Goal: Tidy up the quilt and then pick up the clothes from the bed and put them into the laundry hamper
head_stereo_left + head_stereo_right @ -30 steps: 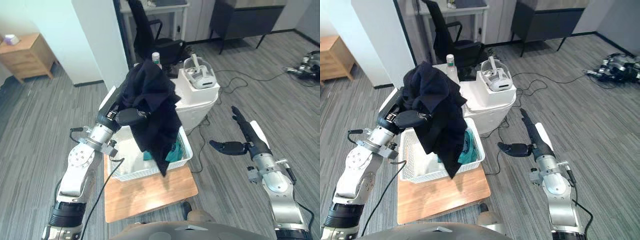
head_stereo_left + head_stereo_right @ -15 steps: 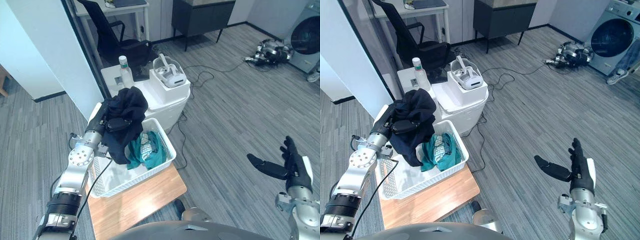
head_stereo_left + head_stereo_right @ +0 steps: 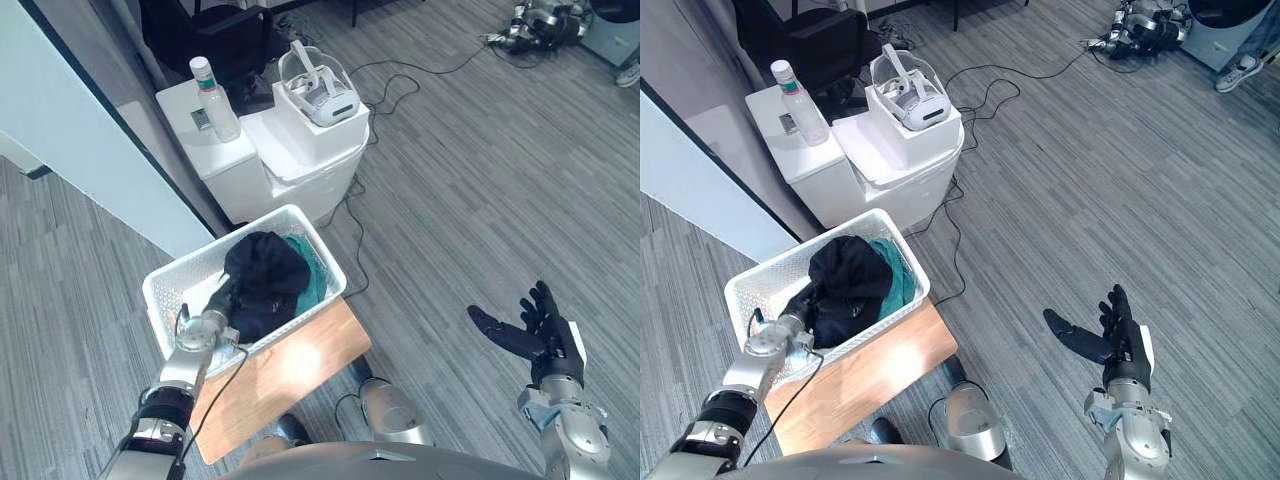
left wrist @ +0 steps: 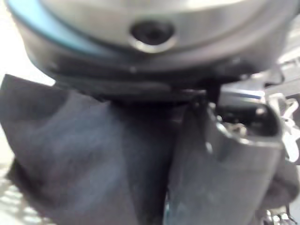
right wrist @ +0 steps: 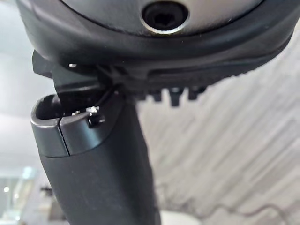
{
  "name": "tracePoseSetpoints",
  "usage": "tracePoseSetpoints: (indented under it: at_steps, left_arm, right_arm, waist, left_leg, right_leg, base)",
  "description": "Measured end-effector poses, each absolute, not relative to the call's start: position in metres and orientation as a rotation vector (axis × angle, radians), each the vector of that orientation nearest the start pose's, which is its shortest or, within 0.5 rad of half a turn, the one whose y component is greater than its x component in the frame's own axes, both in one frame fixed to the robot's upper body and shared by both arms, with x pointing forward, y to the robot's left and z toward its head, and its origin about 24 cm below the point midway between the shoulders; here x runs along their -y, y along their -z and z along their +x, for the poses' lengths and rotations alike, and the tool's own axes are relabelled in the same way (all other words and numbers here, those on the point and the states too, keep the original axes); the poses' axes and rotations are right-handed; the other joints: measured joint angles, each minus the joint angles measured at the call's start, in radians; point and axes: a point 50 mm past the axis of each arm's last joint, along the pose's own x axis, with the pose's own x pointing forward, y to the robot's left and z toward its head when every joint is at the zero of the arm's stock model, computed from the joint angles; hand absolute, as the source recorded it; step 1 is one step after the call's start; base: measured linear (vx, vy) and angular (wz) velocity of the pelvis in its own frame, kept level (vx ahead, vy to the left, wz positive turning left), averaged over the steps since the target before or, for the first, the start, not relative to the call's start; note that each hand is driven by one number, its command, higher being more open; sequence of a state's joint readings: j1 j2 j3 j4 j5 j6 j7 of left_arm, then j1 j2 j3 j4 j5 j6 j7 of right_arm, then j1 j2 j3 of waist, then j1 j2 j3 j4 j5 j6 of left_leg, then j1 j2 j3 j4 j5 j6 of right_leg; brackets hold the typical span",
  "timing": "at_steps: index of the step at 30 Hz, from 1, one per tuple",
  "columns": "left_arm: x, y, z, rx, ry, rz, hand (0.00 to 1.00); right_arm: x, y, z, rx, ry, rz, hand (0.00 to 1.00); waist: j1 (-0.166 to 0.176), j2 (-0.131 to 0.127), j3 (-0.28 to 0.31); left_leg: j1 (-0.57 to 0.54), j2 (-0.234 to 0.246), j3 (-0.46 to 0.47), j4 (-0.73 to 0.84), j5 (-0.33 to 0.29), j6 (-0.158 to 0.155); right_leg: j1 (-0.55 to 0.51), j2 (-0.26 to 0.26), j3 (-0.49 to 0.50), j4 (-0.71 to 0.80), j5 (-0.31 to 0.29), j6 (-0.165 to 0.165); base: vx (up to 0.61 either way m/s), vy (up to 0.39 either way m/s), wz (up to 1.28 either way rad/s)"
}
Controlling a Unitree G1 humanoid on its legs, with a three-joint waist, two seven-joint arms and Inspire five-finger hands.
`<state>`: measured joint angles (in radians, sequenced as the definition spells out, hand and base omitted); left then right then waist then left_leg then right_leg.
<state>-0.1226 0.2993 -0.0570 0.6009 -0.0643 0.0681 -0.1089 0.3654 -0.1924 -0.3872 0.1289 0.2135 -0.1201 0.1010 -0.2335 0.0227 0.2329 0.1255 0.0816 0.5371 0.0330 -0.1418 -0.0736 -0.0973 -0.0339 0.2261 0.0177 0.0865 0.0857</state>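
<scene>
your left hand (image 4: 225, 159) buried in the dark garment (image 3: 265, 285), fingers hidden so you cannot tell their grip, garment lying in the white hamper (image 3: 158, 300) on the bench (image 3: 290, 375), atop a teal garment (image 3: 314, 282), your right hand (image 3: 538, 338) above the floor (image 3: 450, 180), fingers spread wide, empty

floor (image 3: 450, 200): grey planks | white cabinet (image 3: 212, 168): clear bottle (image 3: 218, 105) upright on it (green band near the top) | white box (image 3: 318, 138) touching the cabinet, headset (image 3: 318, 85) on top | black chair (image 3: 205, 30) behind | wooden tabletop (image 3: 290, 365) | black cable (image 3: 400, 75) across the floor | person's shoe (image 3: 1243, 72) far off
</scene>
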Motion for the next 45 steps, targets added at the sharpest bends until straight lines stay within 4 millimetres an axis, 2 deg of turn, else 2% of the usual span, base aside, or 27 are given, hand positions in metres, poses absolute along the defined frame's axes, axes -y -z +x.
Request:
tracePoseSetpoints:
  at_steps: [3, 8, 10, 13, 15, 17, 20, 23, 28, 31, 33, 36, 37, 38, 40, 41, 42, 43, 44, 45]
  left_arm:
    - [-0.226, 0.065, 0.231, -0.592, -0.003, 0.191, 1.0]
    - [-0.238, 0.064, 0.225, -0.561, -0.07, 0.186, 1.0]
    - [-0.238, 0.053, 0.224, -0.49, -0.063, 0.187, 1.0]
    - [-0.236, 0.021, 0.229, -0.315, -0.023, 0.182, 1.0]
    - [-0.232, -0.004, 0.235, -0.206, 0.017, 0.185, 1.0]
    - [-0.229, -0.016, 0.238, -0.152, 0.028, 0.175, 1.0]
    - [-0.227, -0.028, 0.24, -0.102, 0.036, 0.154, 1.0]
    - [-0.231, -0.039, 0.241, -0.058, 0.009, 0.099, 1.0]
    - [-0.249, -0.048, 0.238, -0.045, -0.128, 0.021, 1.0]
    - [-0.266, -0.041, 0.226, -0.092, -0.279, -0.059, 1.0]
    - [-0.283, -0.027, 0.211, -0.154, -0.408, -0.114, 1.0]
    - [-0.31, 0.01, 0.179, -0.309, -0.579, -0.144, 1.0]
    - [-0.319, 0.027, 0.161, -0.384, -0.643, -0.146, 1.0]
    - [-0.321, 0.035, 0.153, -0.422, -0.671, -0.144, 1.0]
    - [-0.327, 0.063, 0.117, -0.563, -0.757, -0.148, 1.0]
    - [-0.328, 0.069, 0.107, -0.594, -0.778, -0.148, 1.0]
    - [-0.328, 0.079, 0.088, -0.652, -0.827, -0.163, 1.0]
    - [-0.324, 0.089, 0.071, -0.695, -0.875, -0.205, 1.0]
    - [-0.321, 0.093, 0.064, -0.713, -0.894, -0.233, 1.0]
    - [-0.312, 0.104, 0.051, -0.756, -0.924, -0.294, 1.0]
  right_arm:
    - [0.292, 0.028, 0.132, -0.321, 0.379, -0.024, 1.0]
    - [0.289, 0.046, 0.122, -0.405, 0.359, 0.001, 1.0]
    - [0.289, 0.051, 0.118, -0.43, 0.356, 0.006, 1.0]
    - [0.286, 0.059, 0.111, -0.471, 0.34, 0.025, 1.0]
    - [0.28, 0.072, 0.101, -0.53, 0.351, 0.058, 1.0]
    - [0.274, 0.081, 0.094, -0.575, 0.355, 0.087, 1.0]
    - [0.265, 0.092, 0.088, -0.634, 0.335, 0.112, 1.0]
    - [0.256, 0.102, 0.081, -0.683, 0.335, 0.146, 1.0]
    - [0.245, 0.12, 0.07, -0.788, 0.323, 0.178, 1.0]
    - [0.241, 0.129, 0.067, -0.84, 0.321, 0.198, 1.0]
    - [0.238, 0.134, 0.066, -0.88, 0.308, 0.218, 1.0]
    - [0.227, 0.143, 0.064, -0.939, 0.247, 0.246, 1.0]
    - [0.222, 0.146, 0.063, -0.958, 0.227, 0.258, 1.0]
    - [0.22, 0.147, 0.061, -0.966, 0.222, 0.265, 1.0]
    - [0.215, 0.151, 0.057, -0.99, 0.203, 0.29, 1.0]
    - [0.214, 0.151, 0.056, -0.995, 0.199, 0.296, 1.0]
    - [0.212, 0.152, 0.057, -0.993, 0.191, 0.308, 1.0]
    - [0.21, 0.152, 0.059, -0.984, 0.193, 0.321, 1.0]
    - [0.209, 0.152, 0.059, -0.98, 0.198, 0.328, 1.0]
    - [0.208, 0.152, 0.06, -0.974, 0.205, 0.339, 1.0]
  waist:
    - [0.009, 0.005, 0.002]
    - [0.011, 0.016, 0.005]
    - [0.012, 0.02, 0.002]
    - [0.035, 0.02, -0.004]
    - [0.047, 0.018, -0.03]
    - [0.06, 0.016, -0.062]
    - [0.066, 0.009, -0.086]
    - [0.089, -0.001, -0.103]
    - [0.118, -0.009, -0.146]
    - [0.122, -0.009, -0.152]
    - [0.13, -0.011, -0.153]
    - [0.157, -0.022, -0.159]
    - [0.166, -0.027, -0.163]
    - [0.175, -0.029, -0.165]
    - [0.207, -0.04, -0.171]
    - [0.211, -0.041, -0.172]
    - [0.216, -0.05, -0.177]
    - [0.223, -0.055, -0.18]
    - [0.228, -0.058, -0.182]
    - [0.229, -0.063, -0.185]
  left_leg:
    - [0.029, 0.0, -0.001, -0.001, -0.003, -0.005]
    - [0.056, 0.0, -0.052, -0.002, 0.004, -0.002]
    - [0.066, 0.001, -0.07, -0.008, 0.005, -0.001]
    - [0.081, -0.003, -0.084, -0.031, 0.014, -0.007]
    - [0.094, -0.002, -0.101, -0.05, 0.023, -0.009]
    - [0.094, -0.002, -0.108, -0.056, 0.031, -0.001]
    - [0.099, -0.002, -0.13, -0.057, 0.035, -0.001]
    - [0.11, -0.003, -0.142, -0.06, 0.035, -0.001]
    - [0.109, -0.007, -0.16, -0.074, 0.036, -0.001]
    - [0.11, -0.009, -0.182, -0.077, 0.043, 0.004]
    - [0.11, -0.011, -0.194, -0.087, 0.054, 0.005]
    - [0.109, -0.011, -0.215, -0.097, 0.067, 0.005]
    - [0.11, -0.011, -0.223, -0.102, 0.07, 0.005]
    - [0.111, -0.011, -0.227, -0.105, 0.072, 0.005]
    - [0.111, -0.013, -0.237, -0.107, 0.074, 0.005]
    - [0.111, -0.014, -0.239, -0.108, 0.073, 0.005]
    - [0.11, -0.016, -0.239, -0.11, 0.071, 0.004]
    - [0.11, -0.017, -0.229, -0.109, 0.06, 0.002]
    - [0.11, -0.017, -0.214, -0.107, 0.053, 0.008]
    - [0.111, -0.011, -0.158, -0.104, 0.052, 0.008]
  right_leg:
    - [0.032, 0.0, -0.004, 0.001, -0.01, -0.007]
    - [0.071, -0.011, -0.058, 0.028, -0.047, -0.006]
    - [0.085, -0.013, -0.075, 0.035, -0.056, -0.008]
    - [0.102, -0.016, -0.091, 0.031, -0.056, -0.007]
    - [0.119, -0.016, -0.111, 0.026, -0.056, -0.008]
    - [0.126, -0.017, -0.12, 0.015, -0.056, -0.008]
    - [0.143, -0.022, -0.143, 0.01, -0.056, -0.008]
    - [0.167, -0.026, -0.155, -0.005, -0.056, -0.008]
    - [0.178, -0.031, -0.176, -0.021, -0.056, -0.008]
    - [0.187, -0.036, -0.205, -0.022, -0.056, -0.008]
    - [0.188, -0.037, -0.223, -0.022, -0.057, -0.009]
    - [0.191, -0.039, -0.253, -0.02, -0.064, -0.013]
    - [0.193, -0.04, -0.264, -0.019, -0.068, -0.012]
    - [0.195, -0.041, -0.27, -0.019, -0.069, -0.012]
    - [0.203, -0.046, -0.286, -0.02, -0.073, -0.01]
    - [0.205, -0.049, -0.29, -0.021, -0.074, -0.009]
    - [0.206, -0.054, -0.296, -0.021, -0.075, -0.007]
    - [0.208, -0.059, -0.303, -0.021, -0.075, -0.006]
    - [0.209, -0.062, -0.305, -0.021, -0.075, -0.005]
    - [0.215, -0.073, -0.319, -0.021, -0.078, 0.001]
  base:
    - [-0.02, -0.023, 0.07]
    - [-0.05, -0.055, 0.31]
    - [-0.03, -0.042, 0.32]
    - [-0.02, -0.022, 0.17]
    - [0.02, -0.025, 0.22]
    - [0.04, -0.02, 0.17]
    - [0.03, -0.015, 0.23]
    - [0.01, -0.013, 0.15]
    - [0.0, -0.018, 0.12]
    - [0.0, -0.026, 0.18]
    - [-0.01, -0.023, 0.18]
    - [-0.01, -0.031, 0.2]
    - [-0.01, -0.027, 0.21]
    - [-0.01, -0.035, 0.23]
    - [-0.01, -0.023, 0.19]
    - [-0.02, -0.003, 0.14]
    - [-0.03, 0.012, 0.1]
    - [-0.03, 0.02, 0.08]
    - [-0.03, 0.033, 0.16]
    - [-0.01, 0.041, 0.26]
